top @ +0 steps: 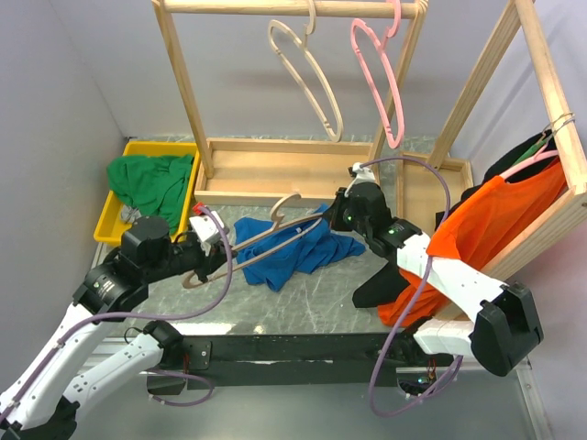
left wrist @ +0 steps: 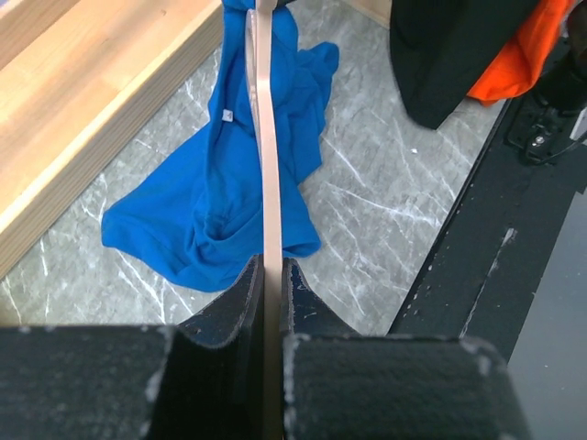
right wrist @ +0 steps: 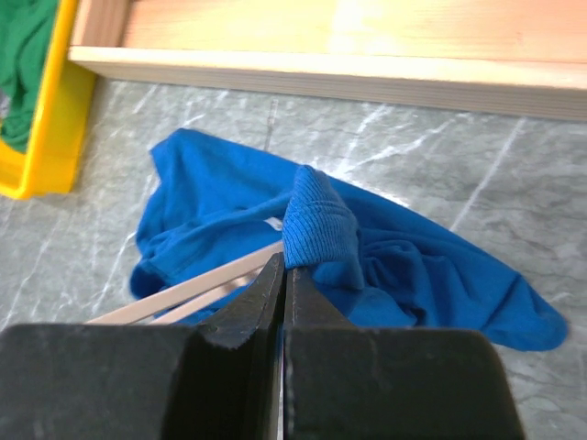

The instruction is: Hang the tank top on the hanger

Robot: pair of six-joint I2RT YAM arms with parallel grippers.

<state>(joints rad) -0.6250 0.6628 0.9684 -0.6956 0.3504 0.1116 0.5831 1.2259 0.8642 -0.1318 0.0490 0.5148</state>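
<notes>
The royal-blue tank top [top: 292, 249] lies crumpled on the marble table, its small white label [left wrist: 227, 115] facing up. My left gripper [top: 223, 246] is shut on the beige hanger [top: 275, 234], which reaches rightwards over the top. In the left wrist view the hanger [left wrist: 266, 137] appears edge-on, clamped between the pads [left wrist: 249, 293], with the tank top [left wrist: 211, 211] beneath it. My right gripper [top: 337, 214] is at the hanger's right end, shut on a ribbed blue strap [right wrist: 316, 220] that it lifts just above the hanger's bars [right wrist: 197, 286]. The right gripper [right wrist: 284, 268] shows no gap between its jaws.
A wooden rack [top: 275, 170] at the back carries another beige hanger [top: 307, 78] and a pink hanger [top: 381, 82]. At the left, a yellow bin [top: 110, 220] holds a green garment [top: 151, 179]. An orange shirt [top: 495, 225] and a black garment [top: 381, 284] hang at the right.
</notes>
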